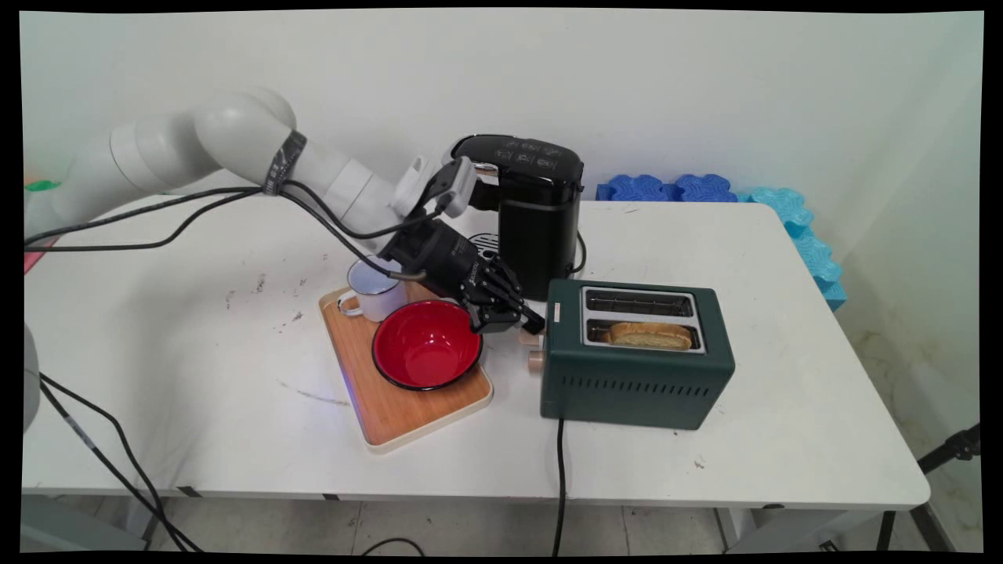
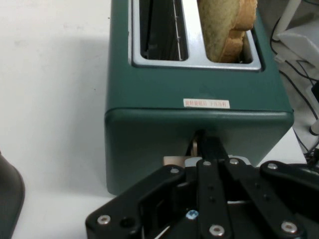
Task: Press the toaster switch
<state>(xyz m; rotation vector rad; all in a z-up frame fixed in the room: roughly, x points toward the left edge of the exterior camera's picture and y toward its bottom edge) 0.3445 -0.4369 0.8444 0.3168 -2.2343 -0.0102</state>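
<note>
A dark green two-slot toaster (image 1: 635,384) stands right of the table's middle, with a slice of toast (image 1: 649,335) in its nearer slot. My black gripper (image 1: 534,323) is shut, its tips against the toaster's left end at the lever slot. In the hand view the toaster (image 2: 149,99) fills the frame and the toast (image 2: 224,25) stands in the right slot. The closed gripper (image 2: 209,144) points into the vertical slot, just above a beige lever (image 2: 174,161). A second beige knob (image 1: 536,360) sits lower on that end.
A wooden tray (image 1: 392,415) left of the toaster carries a red bowl (image 1: 425,345) and a white enamel mug (image 1: 374,288). A black coffee machine (image 1: 541,204) stands behind my hand. Blue foam mats (image 1: 705,188) line the back right. The toaster's cord (image 1: 559,486) hangs over the front edge.
</note>
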